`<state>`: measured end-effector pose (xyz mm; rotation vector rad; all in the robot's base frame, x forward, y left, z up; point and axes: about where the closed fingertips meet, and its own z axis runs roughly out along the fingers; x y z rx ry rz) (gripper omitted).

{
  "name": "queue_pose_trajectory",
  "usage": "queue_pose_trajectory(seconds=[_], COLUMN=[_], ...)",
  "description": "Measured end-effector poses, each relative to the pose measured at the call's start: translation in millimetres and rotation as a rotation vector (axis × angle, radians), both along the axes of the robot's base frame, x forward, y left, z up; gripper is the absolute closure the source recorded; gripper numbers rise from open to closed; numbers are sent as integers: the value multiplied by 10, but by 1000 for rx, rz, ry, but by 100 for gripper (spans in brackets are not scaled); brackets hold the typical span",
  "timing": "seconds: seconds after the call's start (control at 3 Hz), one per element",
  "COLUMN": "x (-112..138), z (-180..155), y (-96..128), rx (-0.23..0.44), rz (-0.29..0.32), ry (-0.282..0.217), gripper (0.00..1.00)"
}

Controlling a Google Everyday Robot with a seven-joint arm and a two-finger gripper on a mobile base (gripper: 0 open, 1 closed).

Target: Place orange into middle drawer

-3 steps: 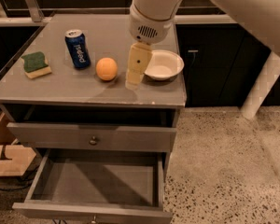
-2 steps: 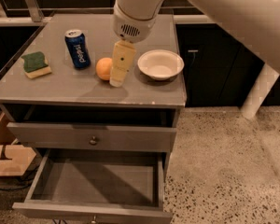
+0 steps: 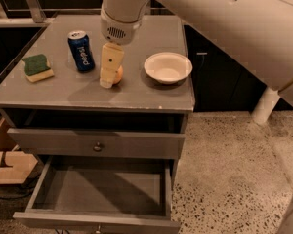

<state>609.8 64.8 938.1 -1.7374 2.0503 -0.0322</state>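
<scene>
The orange (image 3: 118, 75) sits on the grey cabinet top (image 3: 136, 94), between the blue can and the white bowl. Only its right edge shows; the rest is hidden behind my gripper. My gripper (image 3: 107, 82) hangs straight down from the big white arm and is well above the cabinet top, over the orange, on its left and front side. The middle drawer (image 3: 102, 191) is pulled out below, and its dark grey inside holds nothing. The drawer front one tier above (image 3: 95, 144), with a small round knob, is closed.
A blue soda can (image 3: 81, 51) stands left of the gripper. A green and yellow sponge (image 3: 37, 67) lies at the far left. A white bowl (image 3: 168, 67) sits to the right. A wooden object (image 3: 7, 165) is on the floor at left, and a white post (image 3: 264, 105) at right.
My gripper has moved left, from beside the white bowl to right over the orange. It now covers most of the orange. The orange, can, bowl and drawers have not moved.
</scene>
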Motion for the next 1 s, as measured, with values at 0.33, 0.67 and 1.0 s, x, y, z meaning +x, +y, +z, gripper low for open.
queue_pose_trajectory(seconds=[0.33, 0.67, 1.0], x=[217, 250, 326], z=[-463, -496, -552], y=[341, 334, 291], rx=[-38, -37, -35], rz=[27, 26, 20], ry=[73, 80, 93], gripper=[0, 0, 0])
